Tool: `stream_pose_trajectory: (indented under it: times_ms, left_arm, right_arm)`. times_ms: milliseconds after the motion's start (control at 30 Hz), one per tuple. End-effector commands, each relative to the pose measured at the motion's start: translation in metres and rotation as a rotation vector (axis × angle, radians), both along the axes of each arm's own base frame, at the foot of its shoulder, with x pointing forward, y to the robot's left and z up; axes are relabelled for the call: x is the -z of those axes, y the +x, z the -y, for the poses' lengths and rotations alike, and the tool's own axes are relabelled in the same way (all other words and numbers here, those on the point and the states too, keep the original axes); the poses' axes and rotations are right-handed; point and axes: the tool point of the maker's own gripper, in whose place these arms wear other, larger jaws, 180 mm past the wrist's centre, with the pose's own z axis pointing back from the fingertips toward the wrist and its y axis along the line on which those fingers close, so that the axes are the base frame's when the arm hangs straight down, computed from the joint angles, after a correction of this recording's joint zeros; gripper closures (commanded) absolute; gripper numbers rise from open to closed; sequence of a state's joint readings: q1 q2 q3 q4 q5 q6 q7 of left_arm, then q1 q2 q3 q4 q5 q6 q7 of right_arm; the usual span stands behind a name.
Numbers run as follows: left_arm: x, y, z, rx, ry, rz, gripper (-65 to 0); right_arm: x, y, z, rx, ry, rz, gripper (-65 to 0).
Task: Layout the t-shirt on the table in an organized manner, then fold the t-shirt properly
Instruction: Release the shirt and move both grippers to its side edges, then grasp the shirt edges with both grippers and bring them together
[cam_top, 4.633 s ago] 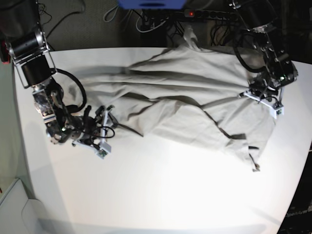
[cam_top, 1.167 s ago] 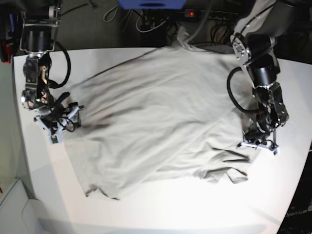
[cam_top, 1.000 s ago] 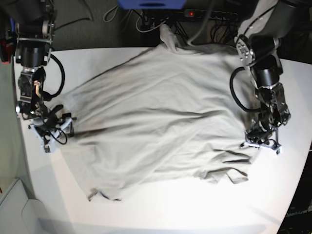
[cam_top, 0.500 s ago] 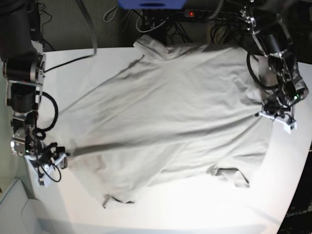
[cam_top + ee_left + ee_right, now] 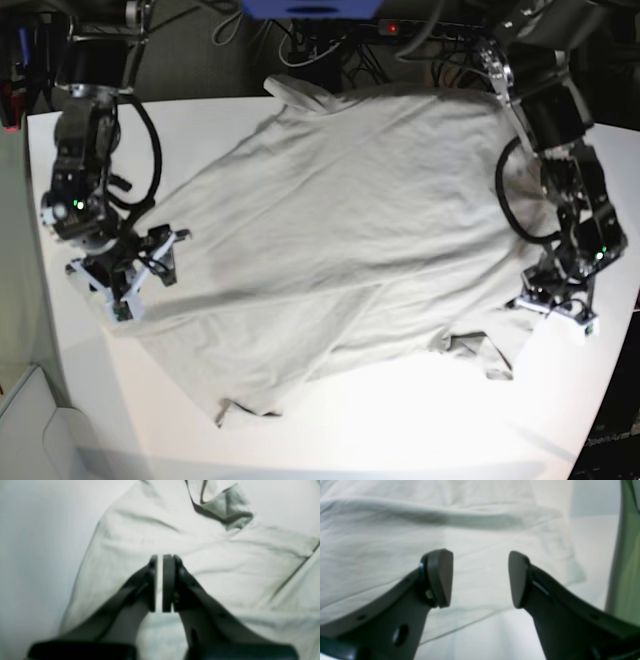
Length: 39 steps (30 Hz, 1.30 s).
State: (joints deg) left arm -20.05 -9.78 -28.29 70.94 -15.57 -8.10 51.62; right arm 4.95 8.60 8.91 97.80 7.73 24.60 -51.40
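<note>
Jaws on the left gripper [image 5: 160, 582] were shut tight, with only a thin slit between them; I could not tell if any cloth was pinched in there; jaws on the right gripper [image 5: 480, 577] stood wide open and held nothing.

Most of the shirt [image 5: 340, 230] lay spread on the table [image 5: 400, 430], but it sat crooked; its far edge hung over the back of the table near some cables [image 5: 330, 45]; a sleeve [image 5: 480, 355] was bunched up near the front, close to the left gripper [image 5: 555, 305]; a long ridge of cloth ran across the middle.

What could have gone wrong, I think: if the left gripper pulled with no cloth in its jaws, it would only slide over the top and leave the sleeve bunched; if it did hold cloth and pulled hard, the free side could drag and make new wrinkles; the right gripper [image 5: 125, 275] sat at the shirt's edge, so it could close on too little cloth and slip off; a pull toward the back could let more shirt slide off the table; a fold made over the ridge would come out lumpy.
</note>
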Motion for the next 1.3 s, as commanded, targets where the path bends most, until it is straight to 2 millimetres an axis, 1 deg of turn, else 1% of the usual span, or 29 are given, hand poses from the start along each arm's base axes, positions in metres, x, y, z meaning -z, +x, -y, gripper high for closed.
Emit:
stream_pose_trajectory:
  times_ms: [0,100,133,167,200,267,300,333,400,467,500,533,567,633,700,767,833,867,933,967,1067,1133,1200,1267]
  left_arm:
    - [-0.016,0.024,0.006,0.02,0.018,0.063,-4.0]
    - [-0.004,0.057,0.024,0.055,0.049,0.093,-4.0]
    - [0.001,0.066,0.027,0.062,0.058,0.098,-4.0]
    - [0.008,0.073,0.03,0.067,0.063,0.096,-4.0]
    - [0.011,0.081,0.033,0.073,0.073,0.099,-4.0]
    - [0.022,0.089,0.036,0.074,0.073,0.077,-4.0]
    - [0.029,0.089,0.03,0.065,0.079,0.06,-4.0]
    - [0.034,0.088,0.029,0.06,0.076,0.049,-4.0]
    - [0.036,0.089,0.024,0.051,0.085,0.043,-4.0]
    - [0.044,0.085,0.021,0.044,0.082,0.025,-4.0]
    - [0.045,0.083,0.019,0.041,0.085,0.02,-4.0]
    - [0.048,0.08,0.011,0.032,0.091,0.008,-4.0]
    - [0.05,0.077,0.007,0.027,0.091,-0.002,-4.0]
    - [0.061,0.066,0.003,0.022,0.091,-0.025,-4.0]
    - [0.076,0.053,0.002,0.022,0.092,-0.056,-4.0]
    - [0.094,0.035,0.0,0.02,0.093,-0.095,-4.0]
    - [0.11,0.014,-0.012,-0.006,0.09,-0.13,-4.0]
    - [0.116,0.008,-0.014,-0.018,0.083,-0.14,-4.0]
    - [0.127,-0.007,-0.019,-0.049,0.062,-0.162,-4.0]
    - [0.135,-0.017,-0.022,-0.063,0.055,-0.179,-4.0]
    - [0.153,-0.042,-0.025,-0.085,0.039,-0.228,-4.0]
    - [0.168,-0.064,-0.026,-0.087,0.026,-0.29,-4.0]
    - [0.177,-0.08,-0.028,-0.093,0.017,-0.334,-4.0]
    - [0.19,-0.101,-0.026,-0.09,0.003,-0.389,-4.0]
  right_arm:
    - [-0.006,-0.004,-0.009,-0.008,0.023,0.024,-35.7]
    - [0.007,-0.024,-0.039,-0.019,0.093,-0.005,-35.5]
    - [0.013,-0.031,-0.048,-0.017,0.122,-0.02,-34.5]
    - [0.017,-0.035,-0.056,-0.015,0.146,-0.031,-32.5]
    - [0.022,-0.041,-0.063,-0.014,0.167,-0.047,-29.5]
    - [0.027,-0.048,-0.076,-0.01,0.206,-0.065,-22.4]
    - [0.029,-0.05,-0.082,-0.008,0.223,-0.071,-18.2]
    - [0.029,-0.051,-0.085,-0.007,0.235,-0.072,-14.5]
    - [0.028,-0.051,-0.091,-0.005,0.253,-0.072,-8.5]
    - [0.03,-0.05,-0.096,-0.005,0.267,-0.076,-4.7]
    - [0.034,-0.051,-0.099,-0.004,0.276,-0.091,-3.4]
    - [0.041,-0.052,-0.1,-0.004,0.281,-0.111,-2.7]
    - [0.045,-0.05,-0.102,-0.007,0.286,-0.123,-2.3]
    - [0.056,-0.045,-0.102,-0.01,0.29,-0.154,-2.0]
    - [0.067,-0.042,-0.095,-0.013,0.274,-0.187,-1.9]
    - [0.075,-0.039,-0.088,-0.012,0.258,-0.209,-1.9]
    - [0.081,-0.035,-0.078,-0.011,0.237,-0.226,-1.9]
    - [0.083,-0.033,-0.077,-0.016,0.231,-0.23,-1.9]
    - [0.086,-0.026,-0.069,-0.019,0.213,-0.24,-1.9]
    - [0.089,-0.022,-0.065,-0.016,0.207,-0.25,-1.9]
    - [0.098,-0.012,-0.051,-0.007,0.191,-0.28,-1.9]
    - [0.106,-0.005,-0.044,0.003,0.192,-0.298,-1.9]
    - [0.109,0.008,-0.038,0.012,0.202,-0.293,-1.9]
    - [0.115,0.018,-0.034,0.024,0.216,-0.303,-1.9]
